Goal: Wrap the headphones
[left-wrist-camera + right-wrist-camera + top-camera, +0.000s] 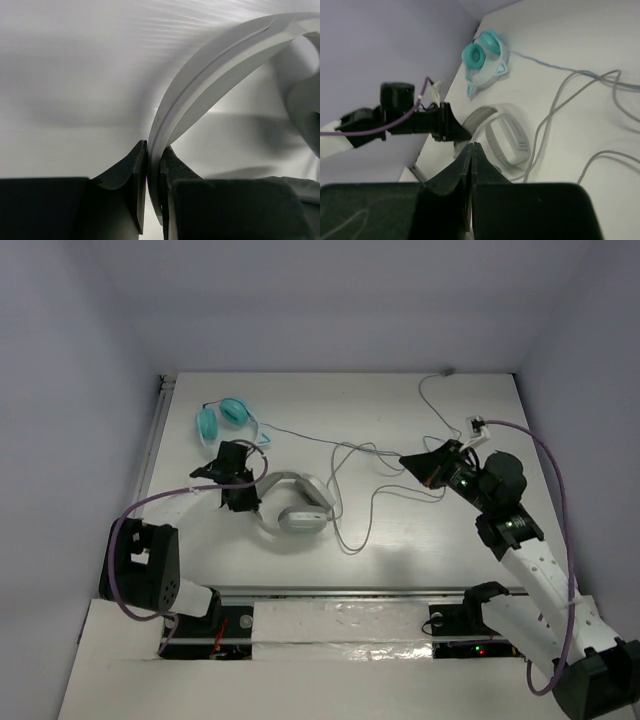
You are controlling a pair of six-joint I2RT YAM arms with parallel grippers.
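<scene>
Left gripper (pixel 152 155) is pinching the headphones (pixel 300 518) by the headband (pixel 210 75) — likely anchoring them — while right gripper (pixel 412 462), jaws pressed together, is hovering near the cable (pixel 370 525).

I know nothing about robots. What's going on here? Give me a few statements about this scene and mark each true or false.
1. The left gripper is clamped on the headband of the white headphones. True.
2. The teal cat-ear headphones are held by the right gripper. False: they lie on the table at its far left, apart from both grippers.
3. The right gripper's fingers are spread wide apart. False: they are pressed together.
4. The white headphones' cable lies in loose loops across the table, not yet wrapped. True.
</scene>
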